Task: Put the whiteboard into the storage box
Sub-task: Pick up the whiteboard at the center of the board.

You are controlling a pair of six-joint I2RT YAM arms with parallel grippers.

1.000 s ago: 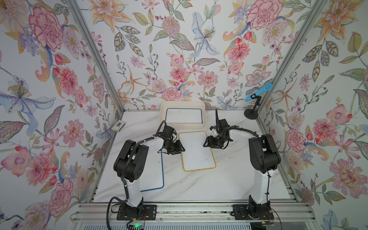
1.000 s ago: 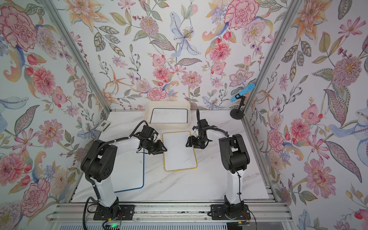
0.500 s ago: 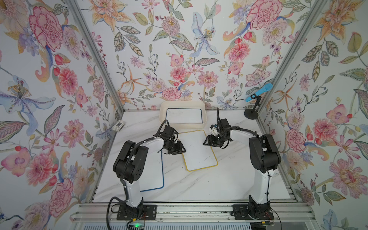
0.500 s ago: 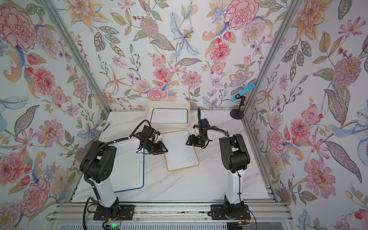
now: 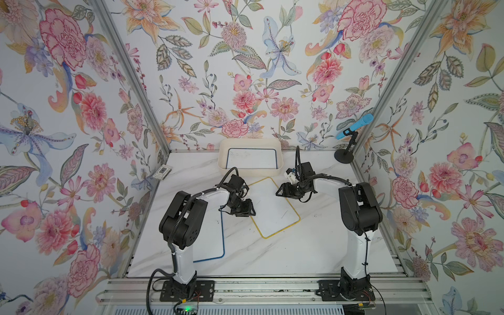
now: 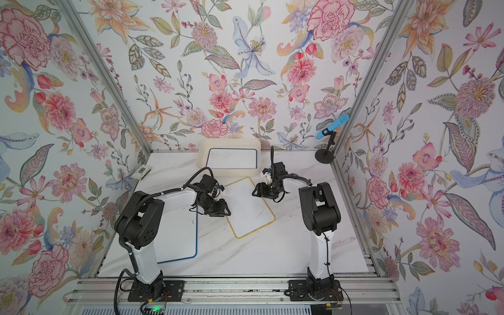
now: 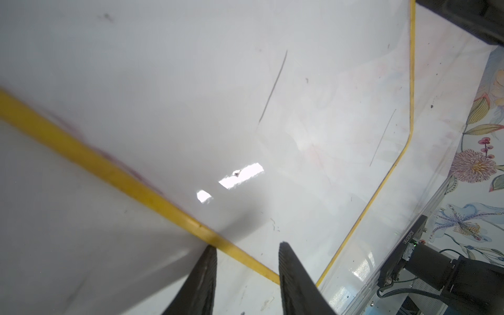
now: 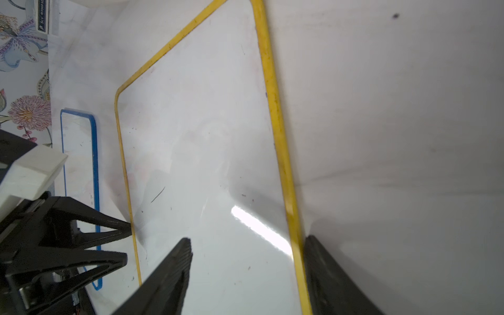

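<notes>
Yellow-edged, the whiteboard [image 5: 272, 207] is lying flat and crooked on the bench [image 5: 300, 245], just in front of the storage box [image 5: 249, 172]. The left pincer [image 7: 246, 245] is sitting narrow across one edge. The right pincer [image 8: 246, 238] is standing wide over the other edge. They are probably getting ready to lift it together, and neither seems to be squeezing it yet.

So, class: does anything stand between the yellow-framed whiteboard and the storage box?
Nothing visible does: only bare table separates the yellow-framed whiteboard from the storage box. A blue-framed whiteboard already lies flat inside the box.
</notes>
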